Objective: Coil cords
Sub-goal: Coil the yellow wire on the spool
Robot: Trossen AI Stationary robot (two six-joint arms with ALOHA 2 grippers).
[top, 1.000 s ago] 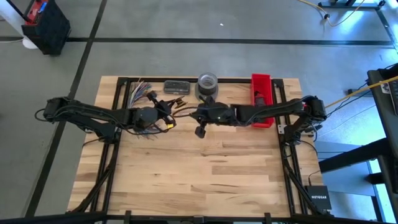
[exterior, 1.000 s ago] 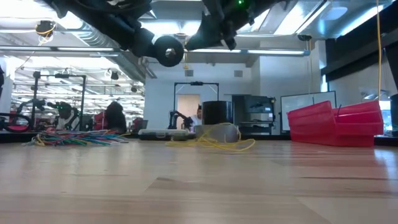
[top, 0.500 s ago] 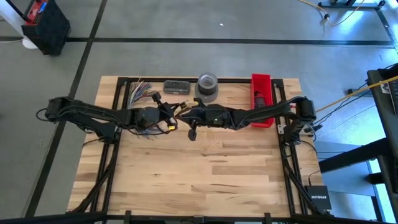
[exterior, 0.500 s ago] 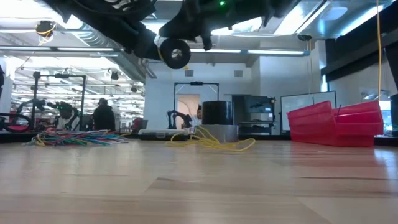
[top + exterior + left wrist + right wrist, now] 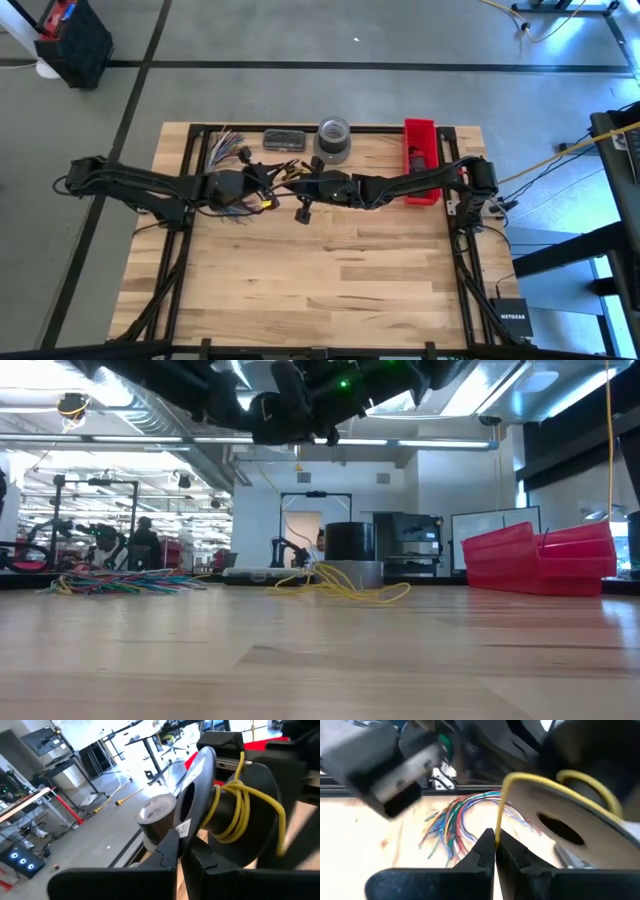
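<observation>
My left pincer (image 5: pixel 179 851) is clenched on the rim of a dark spool (image 5: pixel 235 807), held up in the air over the back middle of the table (image 5: pixel 330 270), and my right pincer (image 5: pixel 495 851) is clenched on a yellow cord (image 5: pixel 501 815), pinching it just below where it runs up to the spool. A few loose turns of that yellow cord already sit on the spool's core, and more of it lies slack on the table near the tape roll (image 5: pixel 333 133). The bundle of coloured wires (image 5: pixel 226 147) rests at the back left of the table, untouched. My worry is the winding itself: the turns look slack and bulge away from the core, so if I ease my right grip or let the tension drop, I judge they could spring off over the flange. My left hold is only on a thin rim edge, so a hard tug from the right could twist the spool out of it. The two wrists are very close together, and a careless swing could knock them. The trailing slack could also snag on the tape roll as I pull.
</observation>
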